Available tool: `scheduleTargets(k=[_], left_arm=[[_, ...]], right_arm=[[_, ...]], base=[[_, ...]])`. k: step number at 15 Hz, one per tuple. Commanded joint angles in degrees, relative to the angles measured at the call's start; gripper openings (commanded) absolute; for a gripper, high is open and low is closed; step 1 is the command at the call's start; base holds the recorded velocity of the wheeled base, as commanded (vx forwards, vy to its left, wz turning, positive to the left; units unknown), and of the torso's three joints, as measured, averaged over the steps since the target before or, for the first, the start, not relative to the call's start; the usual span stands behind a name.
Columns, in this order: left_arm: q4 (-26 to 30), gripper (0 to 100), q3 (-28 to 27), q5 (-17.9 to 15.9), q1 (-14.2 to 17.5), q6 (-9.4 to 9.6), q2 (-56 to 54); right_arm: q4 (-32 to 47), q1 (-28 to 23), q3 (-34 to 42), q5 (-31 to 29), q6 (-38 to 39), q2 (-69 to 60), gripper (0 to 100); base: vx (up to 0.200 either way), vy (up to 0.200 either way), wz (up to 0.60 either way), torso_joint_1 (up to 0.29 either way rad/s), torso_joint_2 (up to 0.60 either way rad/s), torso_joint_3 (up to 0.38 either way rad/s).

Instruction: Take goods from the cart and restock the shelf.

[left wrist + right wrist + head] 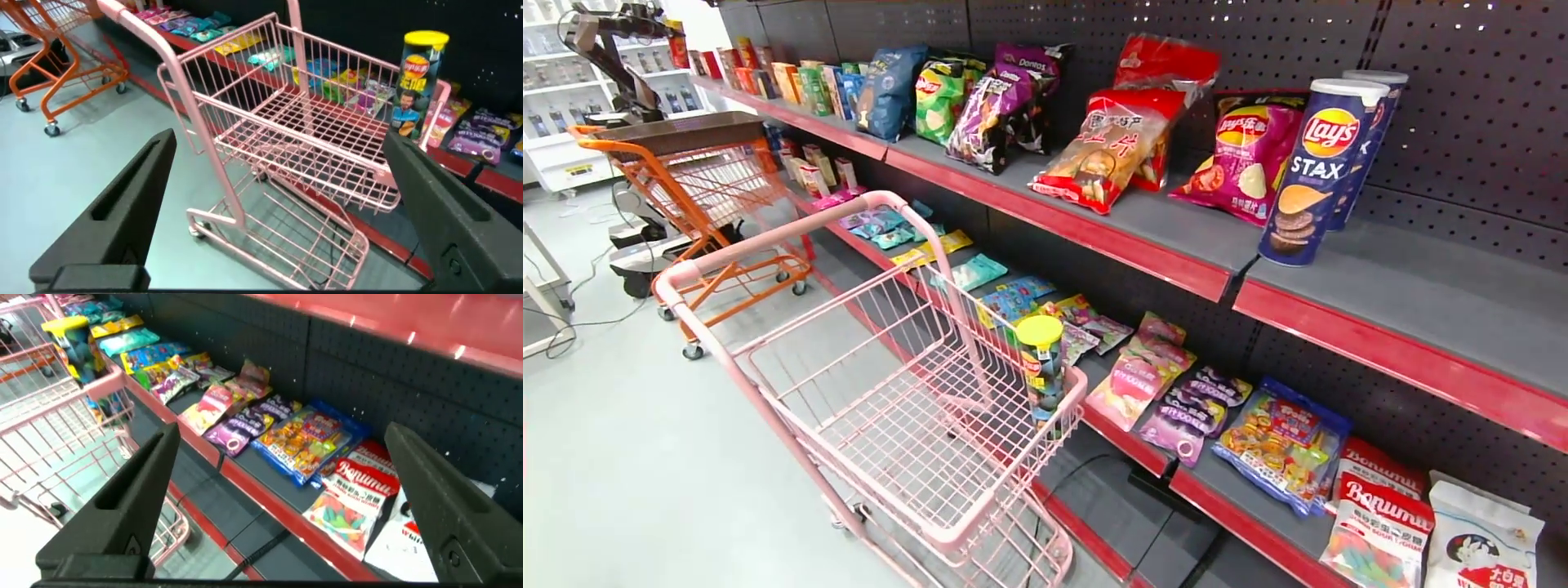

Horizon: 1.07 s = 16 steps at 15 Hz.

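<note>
A pink wire cart [792, 237] stands against the red-edged shelf [1388, 359]. One tall chip can with a yellow lid [1041, 367] stands upright in the cart's corner nearest the shelf. My left gripper [278, 245] is open above and in front of the cart [245, 114], well short of the can [418, 82]. My right gripper [278, 523] is open and holds nothing, hanging over the lower shelf's candy bags [306, 441], with the can [69, 347] far off to one side. Blue chip cans [1319, 171] stand on the upper shelf beside bare grey board [1421, 286].
Snack bags [1111, 147] line the upper shelf, and candy packs [1282, 441] cover the lower one. An orange cart [711, 180] and another robot arm [605, 49] stand down the aisle. Open floor [621, 457] lies on the cart's left.
</note>
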Motion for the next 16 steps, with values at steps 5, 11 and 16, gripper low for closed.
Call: scheduleTargets(k=[5, 11, 16], left_arm=[[0.0, 100, 0.0, 0.0, 0.0, 0.08, 0.0], [0.2, 100, -13.0, -2.4, -2.1, -3.26, 10.0], [-16.7, 100, -33.8, -12.0, -3.0, -9.41, 58.0]], right_arm=[[0.0, 0.0, 0.0, 0.0, -0.1, 0.1, 100], [0.0, 0.0, 0.0, 0.0, -0.1, 0.1, 100], [0.0, 0.0, 0.0, 0.1, -0.2, 0.1, 100]], base=[[0.000, 0.000, 0.00, -0.177, 0.53, 0.347], [0.000, 0.000, 0.00, -0.062, 0.20, 0.144], [0.000, 0.000, 0.00, 0.000, 0.00, 0.000]])
